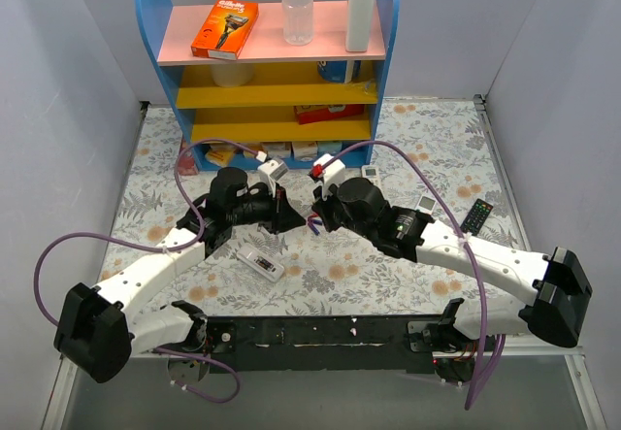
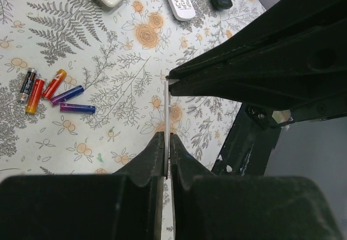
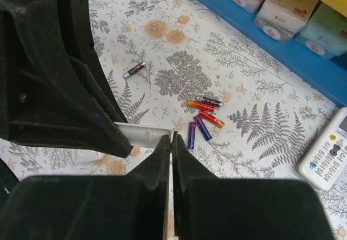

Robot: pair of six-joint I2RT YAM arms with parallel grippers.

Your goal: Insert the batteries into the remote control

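The remote control [image 1: 262, 263] lay flat on the patterned table cover [image 1: 427, 139], and the left arm [image 1: 165, 260] passed just beside it. Dark patches on its upper face I took for the open battery bay. I rated it light, rigid, smooth plastic, likely to skate if pushed. The correct hold was across its two long edges at mid-length, clear of the bay and its contacts.

The batteries [image 2: 54, 93] lay loose in a small cluster on the far side of the remote control, with one dark cell apart from the rest. They looked small, slick and free to roll, so each should be gripped across the barrel.

Above and just beyond the remote control, the two grippers stood tip to tip. The left gripper [image 2: 166, 142] was clamped on one end of a thin white plate [image 2: 166, 112], probably the bay cover. The right gripper [image 3: 171, 138] was pinched on the other end. I judged the plate easily bent.
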